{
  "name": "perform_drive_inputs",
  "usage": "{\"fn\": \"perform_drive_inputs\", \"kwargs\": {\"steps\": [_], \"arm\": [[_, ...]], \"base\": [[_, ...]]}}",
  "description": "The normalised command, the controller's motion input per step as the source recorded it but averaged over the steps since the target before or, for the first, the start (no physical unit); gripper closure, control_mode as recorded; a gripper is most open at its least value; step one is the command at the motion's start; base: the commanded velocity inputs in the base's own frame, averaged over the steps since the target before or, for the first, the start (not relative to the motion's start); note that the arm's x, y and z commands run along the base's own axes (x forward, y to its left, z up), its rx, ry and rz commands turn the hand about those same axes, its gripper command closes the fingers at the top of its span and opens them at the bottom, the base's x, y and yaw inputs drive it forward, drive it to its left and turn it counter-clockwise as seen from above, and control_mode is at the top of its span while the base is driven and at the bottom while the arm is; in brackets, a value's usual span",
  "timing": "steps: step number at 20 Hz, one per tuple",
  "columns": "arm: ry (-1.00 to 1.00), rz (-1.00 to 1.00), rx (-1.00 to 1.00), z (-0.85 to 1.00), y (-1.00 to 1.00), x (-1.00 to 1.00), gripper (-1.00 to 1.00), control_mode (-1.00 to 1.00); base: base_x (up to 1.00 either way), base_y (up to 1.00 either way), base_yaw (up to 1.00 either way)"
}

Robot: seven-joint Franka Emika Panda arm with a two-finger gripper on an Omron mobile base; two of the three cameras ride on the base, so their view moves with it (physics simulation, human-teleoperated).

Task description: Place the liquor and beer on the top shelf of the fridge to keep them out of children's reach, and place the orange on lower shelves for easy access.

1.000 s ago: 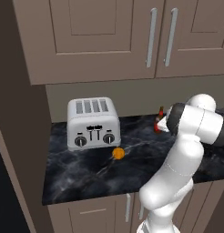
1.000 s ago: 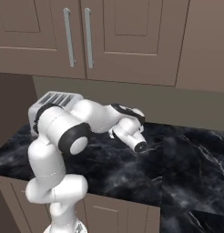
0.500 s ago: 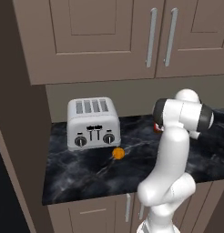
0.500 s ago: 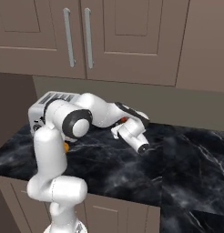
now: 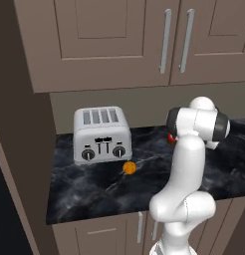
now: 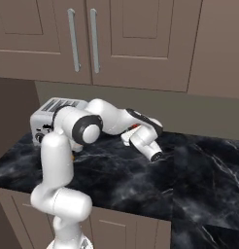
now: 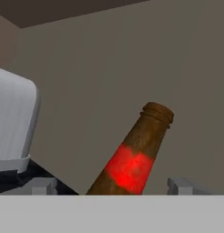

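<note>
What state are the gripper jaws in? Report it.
Open. In the hand view the gripper has its two fingertips set wide apart, with the beer between them, not yet clamped.

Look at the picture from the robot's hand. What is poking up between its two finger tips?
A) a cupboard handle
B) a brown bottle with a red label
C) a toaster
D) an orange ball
B: in the hand view the beer, a brown bottle with a red label, rises tilted between the two finger tips of the open gripper.
</note>
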Motion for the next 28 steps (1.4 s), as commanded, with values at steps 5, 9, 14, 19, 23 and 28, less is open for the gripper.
{"fn": "perform_drive_inputs", "kwargs": {"steps": [5, 9, 14, 19, 23, 28], "arm": [[-0.02, 0.1, 0.0, -0.16, 0.12, 0.0, 1.0, -1.0], [0.0, 0.18, 0.0, -0.17, 0.23, -0.22, 1.0, -1.0], [0.0, 0.23, -0.05, -0.04, 0.38, -0.64, 1.0, -1.0], [-0.08, 0.26, -0.09, 0.08, 0.42, -0.95, 1.0, -1.0], [-0.15, 0.21, -0.03, 0.6, 0.22, -0.83, 1.0, -1.0], [-0.11, 0.18, -0.01, 0.73, 0.21, -0.91, 1.0, -1.0]], "base": [[0.0, 0.0, 0.0], [0.0, 0.0, 0.0], [0.0, 0.0, 0.0], [0.0, 0.0, 0.0], [0.0, 0.0, 0.0], [0.0, 0.0, 0.0]]}}
